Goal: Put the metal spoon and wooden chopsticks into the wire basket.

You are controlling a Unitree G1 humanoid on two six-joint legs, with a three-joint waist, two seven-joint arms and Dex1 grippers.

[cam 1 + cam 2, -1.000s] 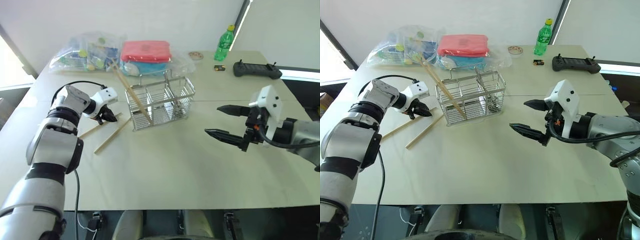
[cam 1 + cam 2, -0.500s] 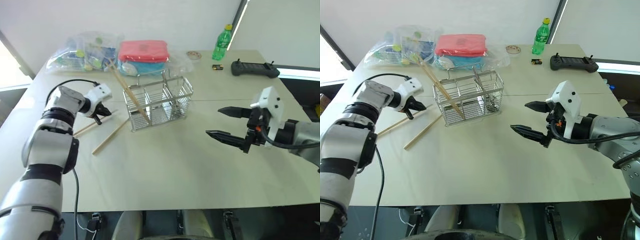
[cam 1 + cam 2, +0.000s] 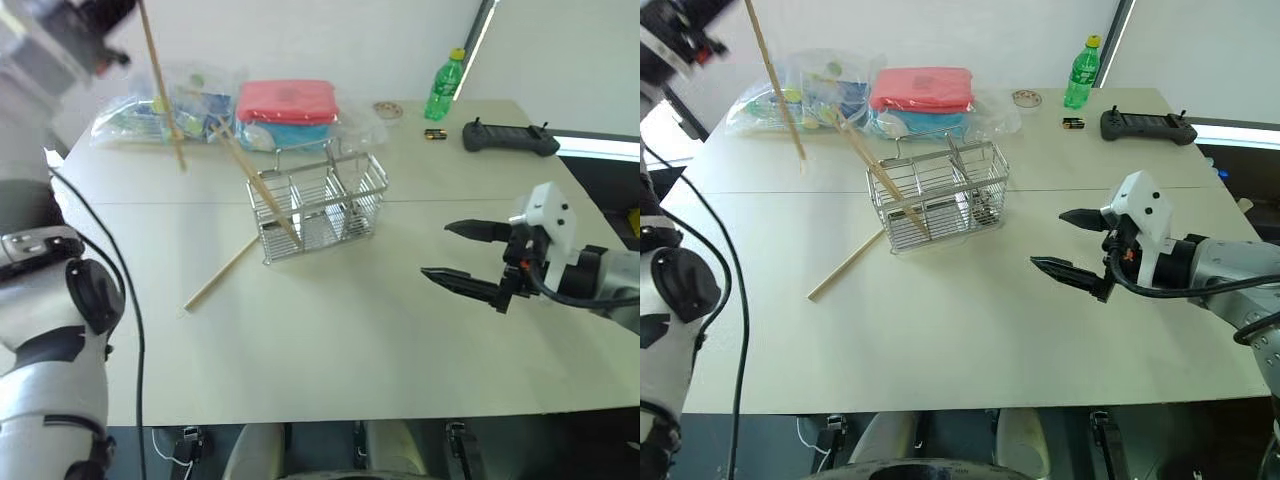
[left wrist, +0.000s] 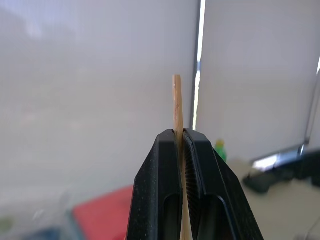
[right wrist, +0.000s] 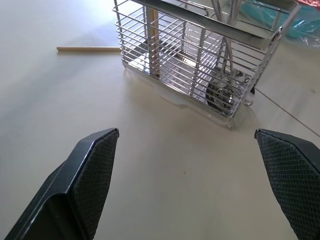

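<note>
Table bare across near half; wire basket sat mid-table w/ two chopsticks leaning inside, metal spoon in end compartment, another stick flat beside it; R gripper hovered jaws wide, L gripper raised, clamped on chopstick.

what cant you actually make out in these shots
- Left tool: cut off by the top edge in the eye views; the wrist view shows it shut on a wooden chopstick.
- Metal spoon: wire basket bars cross it in the right wrist view, so the handle is unclear.
- Plastic bags: contents too small to identify.
</note>
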